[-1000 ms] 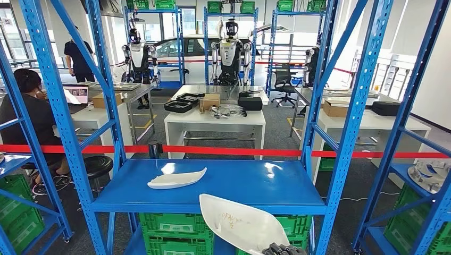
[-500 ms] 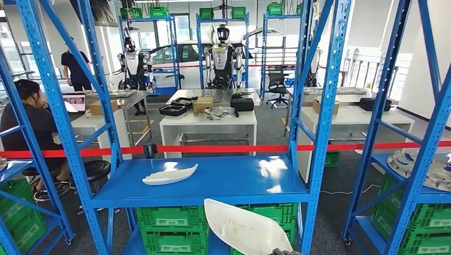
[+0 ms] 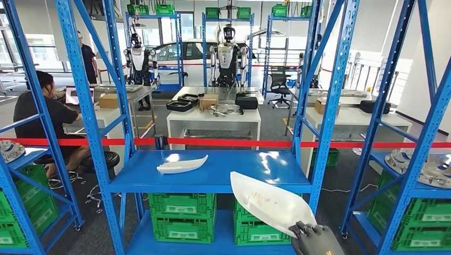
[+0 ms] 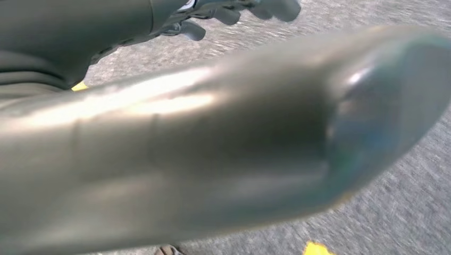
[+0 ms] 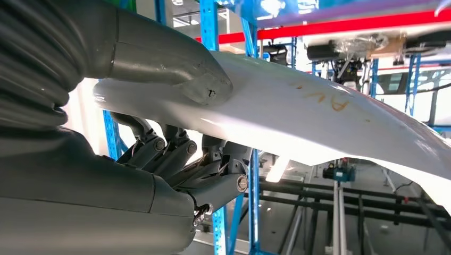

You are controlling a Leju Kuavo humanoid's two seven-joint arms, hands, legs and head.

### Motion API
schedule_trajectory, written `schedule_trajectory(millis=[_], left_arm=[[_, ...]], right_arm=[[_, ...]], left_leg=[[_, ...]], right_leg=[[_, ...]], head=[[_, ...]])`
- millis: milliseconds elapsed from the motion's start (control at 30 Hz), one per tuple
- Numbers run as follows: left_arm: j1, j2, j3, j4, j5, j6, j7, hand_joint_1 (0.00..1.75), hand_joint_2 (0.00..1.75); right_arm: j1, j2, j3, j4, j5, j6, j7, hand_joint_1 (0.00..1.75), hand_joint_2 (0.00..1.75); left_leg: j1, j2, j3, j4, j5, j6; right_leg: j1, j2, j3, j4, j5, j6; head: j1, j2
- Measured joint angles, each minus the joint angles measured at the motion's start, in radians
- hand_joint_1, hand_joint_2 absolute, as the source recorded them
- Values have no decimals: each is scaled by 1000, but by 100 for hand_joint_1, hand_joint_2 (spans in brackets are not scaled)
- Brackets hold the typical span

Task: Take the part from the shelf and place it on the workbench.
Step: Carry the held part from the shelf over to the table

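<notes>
1. fingers point(image 5: 175, 154) of the right hand point(image 3: 314, 240) curl under one end of the white curved part point(image 3: 270, 203), with the thick grey thumb point(image 5: 170, 66) pressed on its upper face, so that hand grips the part firmly.
2. in the head view the held part sits at about 5 o'clock, tilted, its far tip reaching up toward 11 o'clock in front of the blue shelf point(image 3: 213, 183) edge and clear of the shelf board.
3. faint orange marks show on the part's pale surface point(image 5: 324, 98).
4. a second white part point(image 3: 182, 165) lies flat on the blue shelf board, at about 9 o'clock from the held one and well apart from it.
5. the left hand point(image 4: 234, 13) shows in its wrist view above grey floor; its dark fingers point(image 4: 276, 8) are blurred, and i cannot tell how far they are open or whether they hold anything.
6. green crates point(image 3: 181, 218) stand beneath the shelf board.
7. a red tape point(image 3: 234, 142) runs across behind the shelf.
8. beyond it, toward 12 o'clock, stands a white desk point(image 3: 213, 119) carrying dark cases and a box.
9. a seated person point(image 3: 45, 114) is at 9 o'clock by another desk.
10. two humanoid robots point(image 3: 227, 56) stand at the back.
</notes>
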Motion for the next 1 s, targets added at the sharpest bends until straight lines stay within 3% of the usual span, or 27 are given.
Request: schedule_trajectory(millis=[33, 67, 100, 133, 200, 267, 367, 433, 500, 533, 567, 600, 667, 733, 767, 833, 867, 967, 1000], left_arm=[[0, 0, 3, 0, 6, 0, -1, 0, 0], [-1, 0, 6, 0, 9, 1, -2, 0, 0], [-2, 0, 8, 0, 11, 1, -3, 0, 0], [-3, -1, 11, 0, 12, 1, -4, 0, 0], [-3, -1, 15, 0, 13, 1, -4, 0, 0], [-4, -1, 18, 0, 13, 1, -4, 0, 0], [-3, 0, 21, 0, 13, 1, -4, 0, 0], [-2, 0, 24, 0, 13, 1, -3, 0, 0], [-2, -1, 26, 1, 10, 2, 4, 0, 0], [-2, -1, 26, 1, 9, 3, 9, 0, 0], [-2, -1, 26, 1, 8, 5, 14, 0, 0], [-2, -1, 27, 1, 7, 6, 16, 0, 0], [-2, 0, 28, 1, 11, 8, 16, 0, 0], [-4, 0, 29, 1, 15, 9, 10, 0, 0], [-5, 0, 29, 1, 17, 7, 3, 0, 0], [-5, 2, 30, 0, 22, -11, -20, 0, 0], [-4, 3, 30, 0, 25, -27, -36, 0, 0], [-3, 12, 30, -1, 28, -61, -71, 0, 0], [-3, 15, 30, -1, 27, -64, -76, 0, 0]], right_arm=[[-29, 7, 1, 25, -9, 0, -11, 175, 175], [-54, 13, 3, 50, -16, 0, -20, 175, 175], [-75, 20, 4, 73, -22, -1, -28, 175, 175], [-93, 26, 5, 94, -25, -2, -33, 175, 175], [-121, 37, 8, 119, -29, -6, -37, 175, 175], [-138, 45, 10, 134, -31, -11, -38, 175, 175], [-153, 54, 12, 155, -34, -17, -39, 175, 175], [-159, 60, 13, 167, -45, -23, -38, 175, 175], [-158, 63, 12, 182, -61, -31, -34, 175, 175], [-156, 63, 11, 192, -70, -36, -33, 175, 175], [-154, 63, 9, 204, -82, -43, -33, 175, 175], [-152, 63, 6, 218, -100, -49, -35, 175, 175], [-153, 64, -5, 245, -146, -63, -45, 175, 175], [-157, 65, -16, 266, -182, -77, -53, 175, 175], [-159, 66, -20, 273, -188, -82, -53, 175, 175], [-157, 69, -24, 282, -179, -90, -44, 175, 175], [-152, 70, -25, 284, -167, -92, -36, 175, 175], [-135, 70, -33, 277, -134, -87, -18, 175, 175], [-133, 70, -36, 272, -126, -82, -16, 175, 175]], left_leg=[[-1, 1, -17, 2, 13, 0], [-2, 1, -35, 4, 25, 0], [-2, 1, -52, 8, 36, -2], [-1, 0, -68, 13, 46, -5], [-1, -2, -95, 24, 63, -14], [-1, -5, -105, 29, 77, -27], [2, -8, -113, 27, 88, -48], [5, -10, -136, 81, 25, -59], [7, -11, -166, 201, -73, -68], [7, -11, -174, 259, -100, -71], [8, -11, -171, 295, -105, -73], [8, -11, -153, 297, -90, -73], [8, -11, -66, 200, -49, -70], [4, -12, 28, 65, -54, -60], [1, -13, 51, 24, -64, -53], [-5, -12, 50, 2, -65, -34], [-6, -12, 48, -3, -59, -31], [-5, -11, 41, -12, -41, -24], [-6, -11, 35, -10, -36, -20]], right_leg=[[0, 0, -7, 56, -20, 1], [0, 0, 0, 84, -17, 2], [0, 0, 25, 74, 4, 1], [0, 0, 69, 27, 29, 0], [3, 0, 172, -113, 38, -7], [9, 1, 217, -191, 21, -18], [10, -1, 203, -202, 41, -41], [6, -4, 185, -208, 66, -56], [8, -5, 160, -208, 89, -61], [9, -5, 147, -207, 100, -61], [10, -5, 132, -206, 112, -59], [10, -5, 116, -205, 122, -57], [10, -5, 90, -201, 142, -51], [11, -5, 71, -197, 158, -41], [11, -6, 66, -197, 165, -35], [9, -5, 63, -205, 180, -21], [9, -5, 63, -211, 179, -20], [11, -6, 58, -225, 165, -41], [11, -5, 56, -227, 176, -49]], head=[[0, 0], [1, 0], [1, 0], [1, 0], [1, 0], [0, 0], [-2, 0], [-3, 0], [-4, 0], [-4, 0], [-4, 0], [-4, 0], [-4, 0], [-3, 0], [-3, 0], [-2, 0], [-2, 0], [-1, 0], [0, 0]])
